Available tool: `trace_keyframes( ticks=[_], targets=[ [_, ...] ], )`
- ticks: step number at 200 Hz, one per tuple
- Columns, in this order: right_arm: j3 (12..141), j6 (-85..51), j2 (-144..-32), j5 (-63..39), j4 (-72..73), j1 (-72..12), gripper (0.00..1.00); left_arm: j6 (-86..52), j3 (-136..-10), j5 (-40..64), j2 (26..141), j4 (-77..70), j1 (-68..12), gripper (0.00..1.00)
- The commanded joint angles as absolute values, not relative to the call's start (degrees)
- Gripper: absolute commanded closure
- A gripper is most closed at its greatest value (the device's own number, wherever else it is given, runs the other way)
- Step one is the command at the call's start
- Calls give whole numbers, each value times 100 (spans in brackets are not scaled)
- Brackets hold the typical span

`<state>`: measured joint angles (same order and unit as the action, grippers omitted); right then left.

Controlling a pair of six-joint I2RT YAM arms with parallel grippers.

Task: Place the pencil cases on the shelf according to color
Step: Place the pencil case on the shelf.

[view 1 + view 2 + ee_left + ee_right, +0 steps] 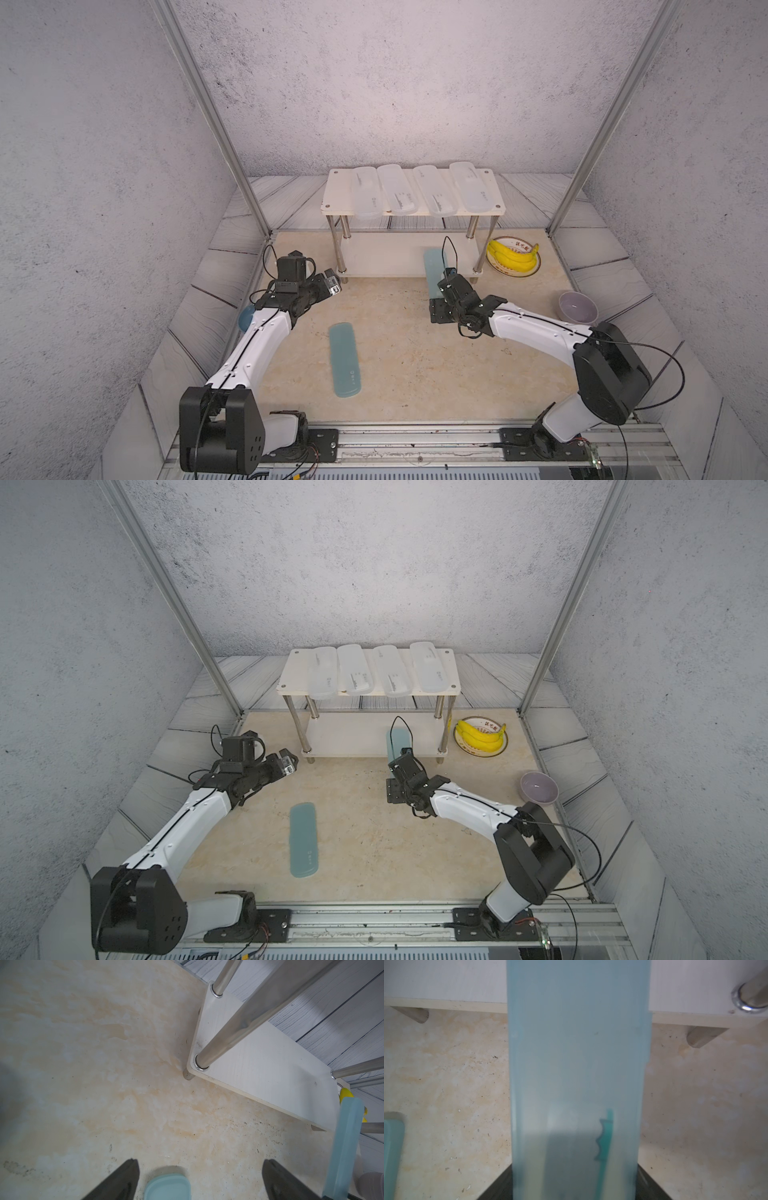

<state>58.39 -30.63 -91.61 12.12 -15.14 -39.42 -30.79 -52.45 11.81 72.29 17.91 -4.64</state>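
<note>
teal pencil case (433,266) is clamped across its width by the right gripper (445,286). in the right wrist view the dark jaws are pressed against its two long edges at the near end, and the rest of the case (577,1053) runs straight ahead of them. its long axis is pointed from the gripper toward the shelf (337,195), roughly square to the shelf's front edge. its far end is already carried past that edge, above the lower board (382,257) and toward the front right leg (485,245). whether that end is resting on the board or is held just above it cannot be told. the step in hand is judged to be the sliding-in of this case. what is called for is a push along its own length, then a lowering and a release, with the leg kept clear. the top board is filled by four white cases (397,189) laid side by side, so the lower board is taken to be the teal tier. a second teal case (345,359) is left flat on the worktop (395,353), well apart from the shelf and nearer the left arm, its length running front to back. the left gripper (200,1161) is held spread and empty above that case's far end (167,1186). a plate of bananas (513,273) is set just beside the shelf's right side.
</note>
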Motion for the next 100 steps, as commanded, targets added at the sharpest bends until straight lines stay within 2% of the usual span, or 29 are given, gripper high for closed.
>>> trace_keyframes(
  ticks=[1,71,100],
  targets=[
    [6194,-3170,-9487,1329,-1428,-3801,53,-3003,-5103,1155,7098,1756,-499,1],
    [7169,-3009,-10584,1424,-1663,-3321,54,-3146,-5084,1491,7363,1600,-491,1],
    [7559,-2953,-10878,1371,-1906,-3197,50,-3186,-5089,1573,7443,1591,-492,1]
  ],
)
